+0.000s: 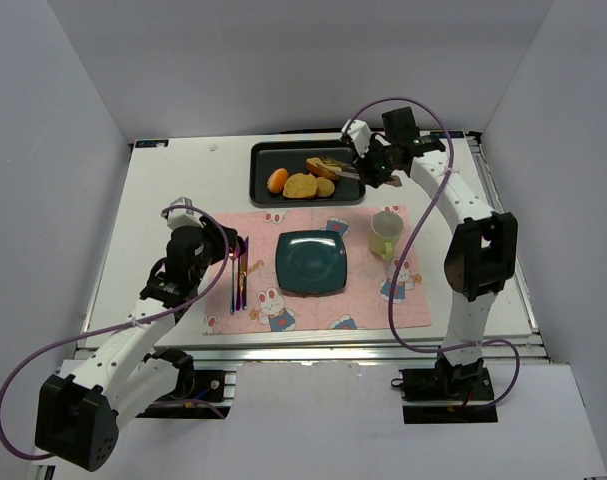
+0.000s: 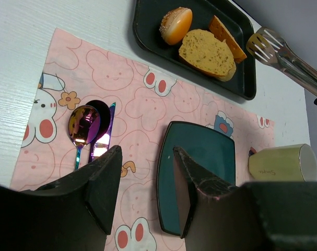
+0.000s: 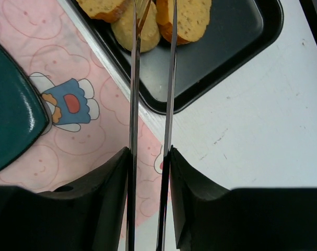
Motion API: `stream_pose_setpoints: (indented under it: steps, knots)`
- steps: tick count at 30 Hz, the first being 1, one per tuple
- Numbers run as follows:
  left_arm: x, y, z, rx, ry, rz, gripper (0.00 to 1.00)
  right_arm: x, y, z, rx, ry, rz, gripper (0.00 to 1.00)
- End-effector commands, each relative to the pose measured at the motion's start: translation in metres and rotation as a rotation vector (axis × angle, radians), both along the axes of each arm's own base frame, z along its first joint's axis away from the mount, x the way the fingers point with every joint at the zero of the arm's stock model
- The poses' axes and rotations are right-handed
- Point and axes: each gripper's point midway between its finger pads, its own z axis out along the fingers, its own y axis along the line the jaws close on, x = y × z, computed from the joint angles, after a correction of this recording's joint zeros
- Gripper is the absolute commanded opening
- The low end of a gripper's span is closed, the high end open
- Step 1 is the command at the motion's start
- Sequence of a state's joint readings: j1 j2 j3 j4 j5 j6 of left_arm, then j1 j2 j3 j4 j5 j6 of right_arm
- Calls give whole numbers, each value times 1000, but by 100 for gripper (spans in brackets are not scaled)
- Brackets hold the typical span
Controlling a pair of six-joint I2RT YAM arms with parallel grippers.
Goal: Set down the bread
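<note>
A black tray (image 1: 308, 155) at the back holds the bread. One golden slice (image 1: 301, 186) lies flat, also seen in the left wrist view (image 2: 206, 53). The second slice (image 1: 321, 165) stands tilted on its edge (image 2: 227, 37). My right gripper (image 1: 375, 172) is shut on metal tongs (image 3: 133, 104), whose tips (image 2: 262, 46) reach the tilted slice (image 3: 192, 15). I cannot tell whether the tongs clamp it. My left gripper (image 1: 235, 252) is open and empty (image 2: 148, 172), well above the pink placemat (image 1: 313, 310).
An orange bun (image 1: 277, 180) and a pale roll (image 1: 326, 187) share the tray. A teal square plate (image 1: 311, 263) sits mid-placemat, a yellow-green cup (image 1: 385, 233) to its right, and a spoon (image 2: 82, 123) and knife (image 2: 103, 141) to its left under my left gripper.
</note>
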State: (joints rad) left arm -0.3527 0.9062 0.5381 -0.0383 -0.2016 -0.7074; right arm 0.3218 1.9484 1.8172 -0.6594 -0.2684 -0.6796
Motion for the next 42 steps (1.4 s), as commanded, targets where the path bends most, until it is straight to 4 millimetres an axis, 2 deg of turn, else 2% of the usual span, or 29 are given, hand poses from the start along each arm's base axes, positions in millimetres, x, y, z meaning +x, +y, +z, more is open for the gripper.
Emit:
stream_pose_setpoints:
  steps: [1, 9, 19, 21, 25, 28, 30, 34, 36, 37, 39, 40, 42]
  knots:
    - [6, -2, 19, -15, -37, 1, 54, 19, -3, 24, -19, -101, -9, 40]
    - [9, -3, 17, -7, -32, -2, 54, 27, 4, 0, -9, -53, -18, 40]
    - [8, -2, 18, -8, -34, 2, 54, 41, 7, -11, -2, -33, -55, 40]
    - [7, -2, 19, -7, -36, 2, 54, 41, 7, -11, -3, -30, -57, 37]
    - [7, -2, 20, -8, -38, 2, 54, 38, 8, -11, 3, -22, -48, 20]
    - [7, -2, 19, -9, -38, 2, 54, 34, 9, -3, 21, -31, -45, 12]
    - [7, -2, 20, -9, -38, 2, 54, 29, 9, 19, 54, -70, -42, 9]
    - [7, -2, 22, -13, -47, 2, 54, 23, 10, 38, 89, -113, -33, 7]
    - [7, -2, 22, -11, -46, 1, 54, 16, 10, 55, 108, -144, -25, 6]
    - [7, -2, 22, -12, -47, 1, 54, 14, 9, 54, 111, -145, -25, 6]
    - [8, -3, 23, -14, -48, 0, 54, 8, 9, 66, 124, -164, -19, 5]
    - [8, -3, 24, -13, -50, -1, 54, 2, 9, 63, 130, -147, -9, 5]
    - [8, -3, 25, -12, -51, -1, 54, -12, 10, 72, 147, -148, 12, 5]
